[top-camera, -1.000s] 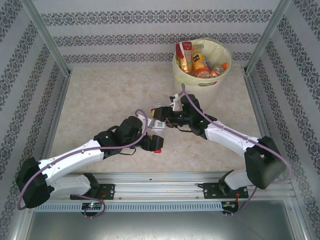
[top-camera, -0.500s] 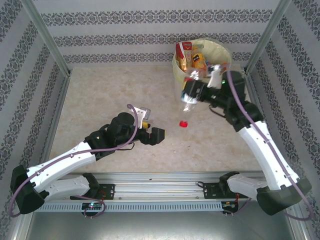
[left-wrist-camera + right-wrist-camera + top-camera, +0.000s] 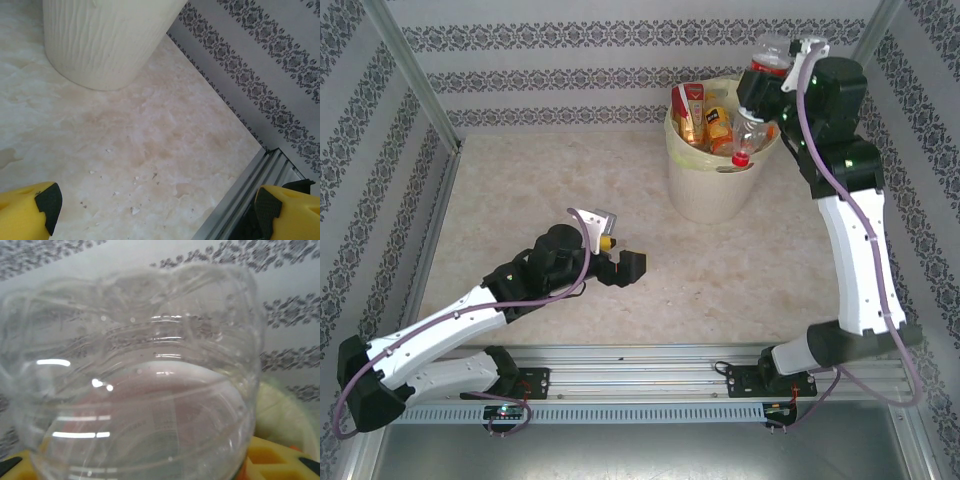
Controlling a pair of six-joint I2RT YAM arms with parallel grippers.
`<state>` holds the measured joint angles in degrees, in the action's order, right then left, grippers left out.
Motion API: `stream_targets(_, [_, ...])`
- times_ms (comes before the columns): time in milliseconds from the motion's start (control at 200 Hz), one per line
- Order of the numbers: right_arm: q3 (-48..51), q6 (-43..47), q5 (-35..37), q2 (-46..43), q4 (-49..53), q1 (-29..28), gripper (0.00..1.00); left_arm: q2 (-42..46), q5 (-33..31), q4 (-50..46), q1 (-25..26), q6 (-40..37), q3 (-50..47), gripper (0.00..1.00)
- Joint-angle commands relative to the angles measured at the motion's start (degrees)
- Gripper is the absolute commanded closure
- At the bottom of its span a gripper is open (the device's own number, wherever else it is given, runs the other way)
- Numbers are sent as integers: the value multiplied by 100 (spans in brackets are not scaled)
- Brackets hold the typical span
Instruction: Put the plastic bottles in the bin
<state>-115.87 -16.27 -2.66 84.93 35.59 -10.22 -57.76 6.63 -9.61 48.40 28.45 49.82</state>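
- Looking down from the top external view, the right gripper is clamped around a clear bottle. It holds the bottle high by the bin's right rim, tilted, with the red cap pointing down over the bin's mouth.
- Inside the bin lie other bottles with orange and red labels.
- The left gripper hovers well above the table, well apart from the bin on its near-left side. Its jaws are spread wide with nothing between them.
- From the left wrist, two yellow fingertips sit in the bottom corners with bare table between them. The bin's ribbed cream wall stands beyond, with a patterned wall to its right.
- From the right wrist, the bottle's clear base crowds the lens. Yellow finger pads hug it from below, and the bin's pale liner shows behind on the right.
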Motion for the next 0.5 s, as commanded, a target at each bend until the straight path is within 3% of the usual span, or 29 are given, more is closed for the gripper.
stream_targets(0, [-544, 600, 835, 419, 81, 64, 52, 203, -206, -9, 46, -241, 104, 0])
stream_targets(285, [-1314, 1371, 1681, 1536, -86, 81, 52, 465, -457, -137, 47, -392, 112, 0])
stream_targets(495, [-1729, 1566, 1628, 2235, -262, 172, 51, 506, -498, -240, 46, -384, 116, 0])
